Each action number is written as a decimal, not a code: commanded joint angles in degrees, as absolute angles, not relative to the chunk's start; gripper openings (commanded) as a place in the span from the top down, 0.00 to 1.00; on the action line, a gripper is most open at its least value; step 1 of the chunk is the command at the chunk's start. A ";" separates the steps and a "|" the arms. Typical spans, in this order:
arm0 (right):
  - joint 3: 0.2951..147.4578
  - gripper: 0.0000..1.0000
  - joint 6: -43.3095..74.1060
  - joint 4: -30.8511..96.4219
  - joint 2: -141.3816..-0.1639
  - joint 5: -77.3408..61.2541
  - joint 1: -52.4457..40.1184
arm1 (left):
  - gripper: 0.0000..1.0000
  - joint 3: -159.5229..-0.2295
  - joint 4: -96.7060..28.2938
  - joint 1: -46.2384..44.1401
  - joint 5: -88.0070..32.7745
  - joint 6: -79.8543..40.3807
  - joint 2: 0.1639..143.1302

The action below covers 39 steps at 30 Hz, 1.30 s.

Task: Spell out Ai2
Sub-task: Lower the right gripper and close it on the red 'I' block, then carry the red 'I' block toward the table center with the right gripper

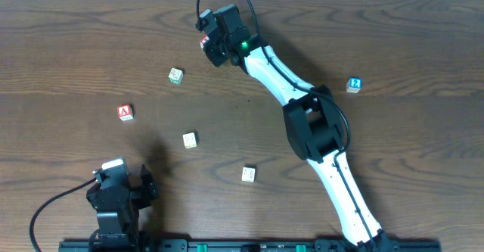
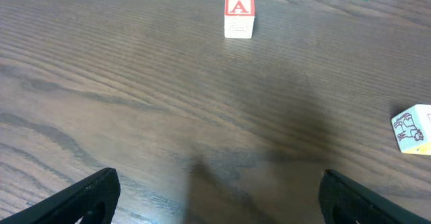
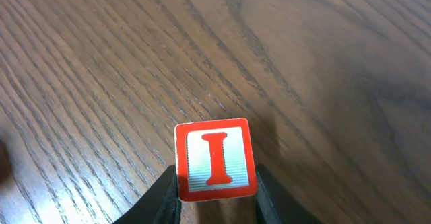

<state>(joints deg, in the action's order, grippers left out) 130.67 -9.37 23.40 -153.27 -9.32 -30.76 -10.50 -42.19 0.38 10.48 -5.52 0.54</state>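
The left gripper, at seven o'clock, rests spread and empty. The A block sits at nine o'clock. At twelve, the right gripper pinches the I block low on its sides. That shallow hold could let it twist or slip. The 2 block lies at three o'clock.

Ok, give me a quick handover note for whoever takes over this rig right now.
Left claw: open, empty, at the near left, facing the A block.
Right claw: shut on the I block, out at the far middle.
2 block: loose at the right, far from the others.
Done: the I block is grasped; nothing is lined up.
Left: set A, I and 2 in a row.
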 commanded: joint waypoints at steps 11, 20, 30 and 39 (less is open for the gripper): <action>138.87 0.75 -5.19 28.03 -153.86 -9.02 -30.68 | 0.05 -9.58 -43.22 0.73 10.63 -4.69 0.21; 143.02 0.99 -5.17 37.28 -151.41 -8.97 -30.48 | 0.05 -9.58 -43.22 0.73 10.63 -4.69 0.21; 143.13 0.99 -1.13 52.42 -141.91 -5.45 -26.09 | 0.05 -9.58 -43.22 0.73 10.63 -4.69 0.21; 143.13 0.99 -1.30 61.60 -137.56 -3.01 -23.94 | 0.05 -9.58 -43.22 0.73 10.63 -4.69 0.21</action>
